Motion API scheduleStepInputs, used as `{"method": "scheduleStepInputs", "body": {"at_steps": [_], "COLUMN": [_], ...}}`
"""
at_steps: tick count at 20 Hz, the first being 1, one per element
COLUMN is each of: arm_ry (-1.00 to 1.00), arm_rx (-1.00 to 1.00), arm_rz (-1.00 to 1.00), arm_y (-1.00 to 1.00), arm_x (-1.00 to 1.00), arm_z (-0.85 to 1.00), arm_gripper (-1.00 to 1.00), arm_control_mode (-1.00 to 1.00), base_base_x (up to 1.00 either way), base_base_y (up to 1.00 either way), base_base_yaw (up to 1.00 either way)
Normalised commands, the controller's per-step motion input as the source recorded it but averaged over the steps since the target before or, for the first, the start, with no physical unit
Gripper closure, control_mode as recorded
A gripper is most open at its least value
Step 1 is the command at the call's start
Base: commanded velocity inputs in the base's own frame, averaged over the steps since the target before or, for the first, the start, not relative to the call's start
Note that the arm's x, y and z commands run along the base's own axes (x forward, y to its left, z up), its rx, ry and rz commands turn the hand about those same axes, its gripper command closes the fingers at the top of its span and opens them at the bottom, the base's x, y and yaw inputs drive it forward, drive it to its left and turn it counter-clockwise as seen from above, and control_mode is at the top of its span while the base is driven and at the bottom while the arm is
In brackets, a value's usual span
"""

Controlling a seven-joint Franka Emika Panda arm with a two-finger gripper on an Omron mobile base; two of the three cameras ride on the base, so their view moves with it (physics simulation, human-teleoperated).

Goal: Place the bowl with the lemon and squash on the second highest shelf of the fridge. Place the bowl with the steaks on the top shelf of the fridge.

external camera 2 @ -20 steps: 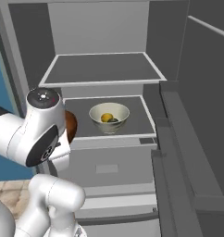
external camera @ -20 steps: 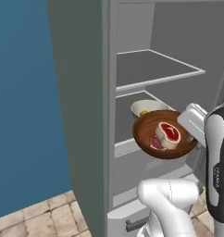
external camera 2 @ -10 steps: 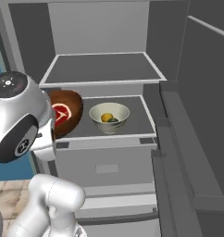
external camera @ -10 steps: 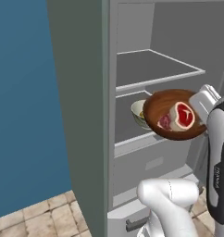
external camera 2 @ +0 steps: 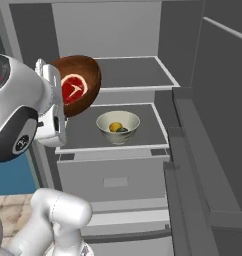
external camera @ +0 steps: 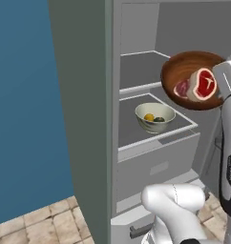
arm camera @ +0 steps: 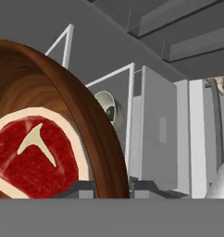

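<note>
The arm holds the brown wooden bowl (external camera: 184, 76) up high in front of the open fridge (external camera: 151, 119), and the bowl is tipped steeply, its mouth facing out toward the base cameras rather than up. Inside it the steaks (external camera: 199, 86) sit pressed against the bowl's inner wall, red with pale fat rims; in the right base view one steak (external camera 2: 73, 89) shows with its white bone mark, and in the hand view that same red cut fills the lower left. The gripper (arm camera: 104, 187) is clamped on the wooden bowl's rim, one dark fingertip showing on each side of the rim's edge at the bottom of the hand view. The bowl hangs at about the level of the top shelf (external camera 2: 133, 75), out in front of its front edge and toward the fridge's left side in the right base view; it is not resting on anything but the fingers. Below, on the second highest shelf (external camera 2: 88, 135), the white bowl (external camera 2: 118, 127) stands upright with the yellow lemon (external camera 2: 114, 126) and a dark green squash (external camera 2: 123, 130) beside it inside. The white bowl sits near the middle of that shelf, well apart from the wooden one. The fridge door (external camera: 84, 109) stands open at the right of the right base view.
</note>
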Motion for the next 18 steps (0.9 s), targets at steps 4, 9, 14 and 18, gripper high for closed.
{"method": "scheduleStepInputs", "body": {"at_steps": [4,9,14,18], "arm_ry": [-0.17,-0.05,0.04,0.08], "arm_rx": [0.0,0.0,0.13,0.11], "arm_rz": [-0.07,-0.11,-0.02,0.0], "arm_y": [0.0,0.0,-0.05,-0.02], "arm_x": [0.73,0.84,0.87,0.57], "arm_z": [0.06,0.09,0.05,0.05], "arm_gripper": [1.0,1.0,1.0,1.0], "arm_control_mode": [-1.0,-1.0,-1.0,-1.0], "base_base_x": [0.0,0.0,0.0,0.0], "base_base_y": [0.0,0.0,0.0,0.0], "base_base_yaw": [0.0,0.0,0.0,0.0]}}
